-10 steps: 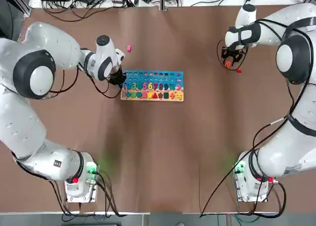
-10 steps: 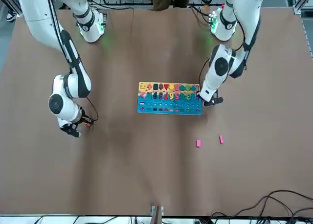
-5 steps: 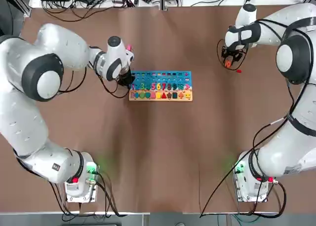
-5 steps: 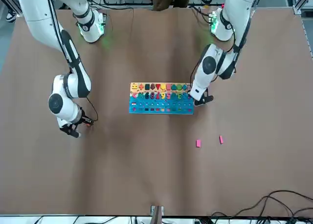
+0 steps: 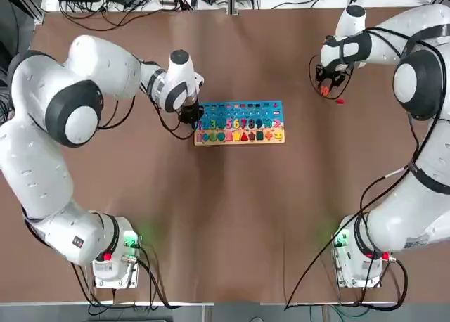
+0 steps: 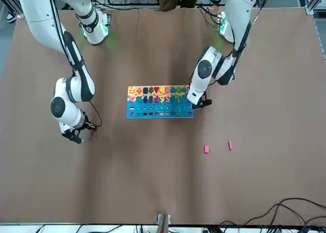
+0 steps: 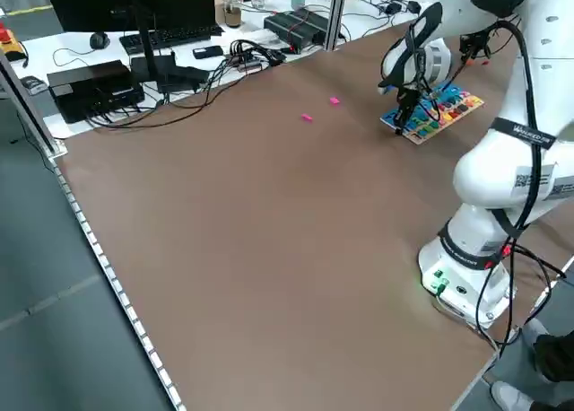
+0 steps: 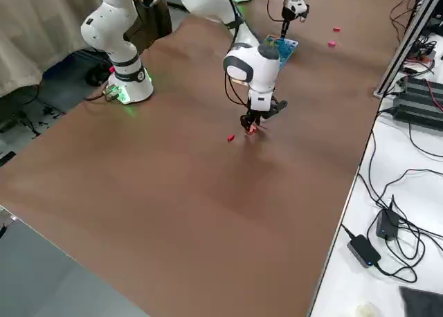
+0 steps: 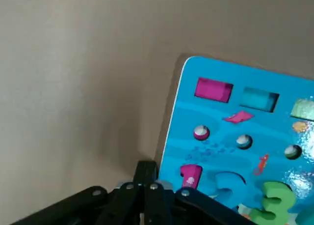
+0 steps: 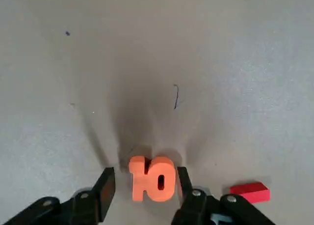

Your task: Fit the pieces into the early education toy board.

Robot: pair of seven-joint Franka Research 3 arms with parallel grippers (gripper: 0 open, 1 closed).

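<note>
Top view: board (image 5: 239, 123) flat on table (image 5: 232, 223), blue number rows, light wooden strip with colourful shapes. My left tool (image 5: 191, 114) is at its left end; my right tool (image 5: 325, 86) is well off to the right, red piece (image 5: 340, 101) near it.

Front view: two small pink pieces (image 6: 206, 149) (image 6: 230, 145) lie apart on the table, off the board's blue long side.

Left side view: pink pieces again, board partly behind my left arm.

Right side view: red piece on table, just beside my right tool.

Left wrist view: glossy blue, rounded corner, pink rectangle, teal recess, round holes, pink 1, green 3. Left tool together, at board edge.

Right wrist view: chunky orange 10 (image 10: 152, 179) between my right tool's fingers, which stand apart; red block-like piece outside them.
</note>
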